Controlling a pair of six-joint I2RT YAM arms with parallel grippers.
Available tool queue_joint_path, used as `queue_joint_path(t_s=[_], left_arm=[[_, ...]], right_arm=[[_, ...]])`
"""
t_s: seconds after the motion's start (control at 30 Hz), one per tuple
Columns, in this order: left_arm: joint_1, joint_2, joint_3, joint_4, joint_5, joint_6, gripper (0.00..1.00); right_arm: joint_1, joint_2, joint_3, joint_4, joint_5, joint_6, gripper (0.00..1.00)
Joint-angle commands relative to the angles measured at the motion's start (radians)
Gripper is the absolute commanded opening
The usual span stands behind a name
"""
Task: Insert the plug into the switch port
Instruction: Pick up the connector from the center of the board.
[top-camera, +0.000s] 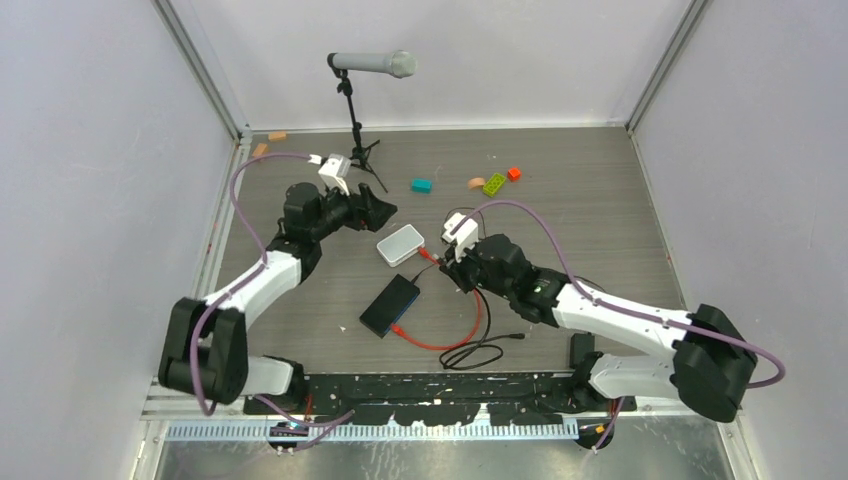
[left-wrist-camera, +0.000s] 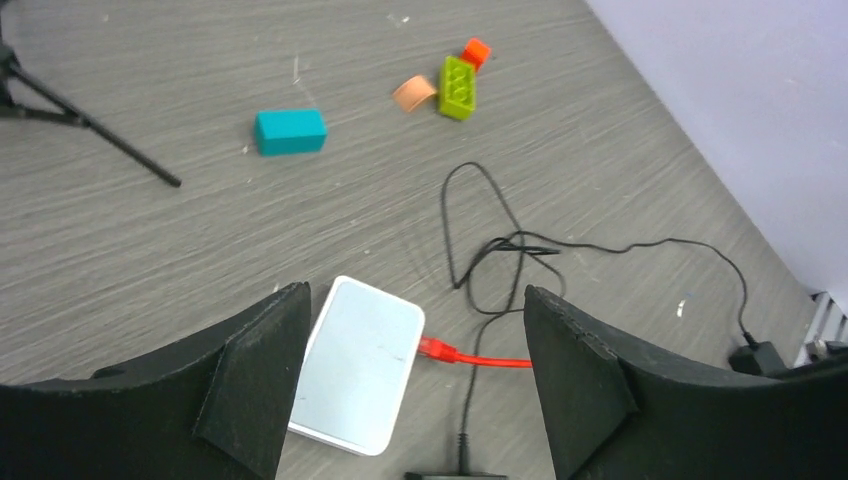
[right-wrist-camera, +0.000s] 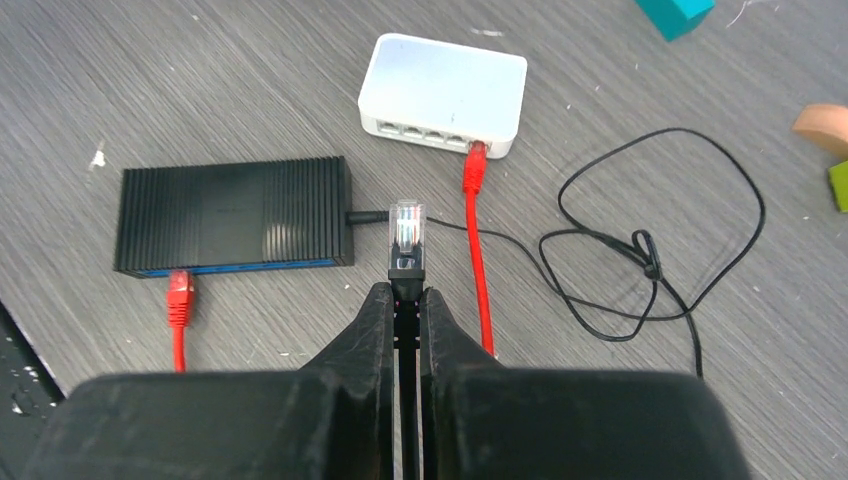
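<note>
Right gripper (right-wrist-camera: 404, 300) pinches plug (right-wrist-camera: 406, 228) by its black boot, clear tip protruding. Plug sits just off port side of white switch (right-wrist-camera: 235, 212).
Switch port (right-wrist-camera: 262, 265) lies along switch's long edge; open sockets visible from right wrist. Red connector (right-wrist-camera: 179, 290) seated near its other end.
Left gripper (left-wrist-camera: 415, 385) spread, empty, beyond switch.
Judgement: plug light, rigid, probably brittle; cable springy. Hold boot, not tip.

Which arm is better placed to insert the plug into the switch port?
Right. The right gripper holds the plug beside the switch; the left gripper is open, empty, also near the switch.
</note>
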Motion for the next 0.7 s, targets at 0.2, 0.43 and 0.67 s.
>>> queue_joint_path(t_s=[0.2, 0.43, 0.67], left_arm=[[0.068, 0.308, 0.171, 0.021, 0.175, 0.054, 0.78], [0.067, 0.454, 0.200, 0.083, 0.158, -0.003, 0.81], [0.067, 0.462, 0.198, -0.050, 0.015, -0.016, 0.77]], right_arm=[[-0.074, 0.138, 0.027, 0.126, -0.096, 0.019, 0.01], [-0.103, 0.260, 0.090, 0.126, -0.147, 0.020, 0.00], [-0.105, 0.391, 0.143, 0.160, -0.187, 0.039, 0.00]])
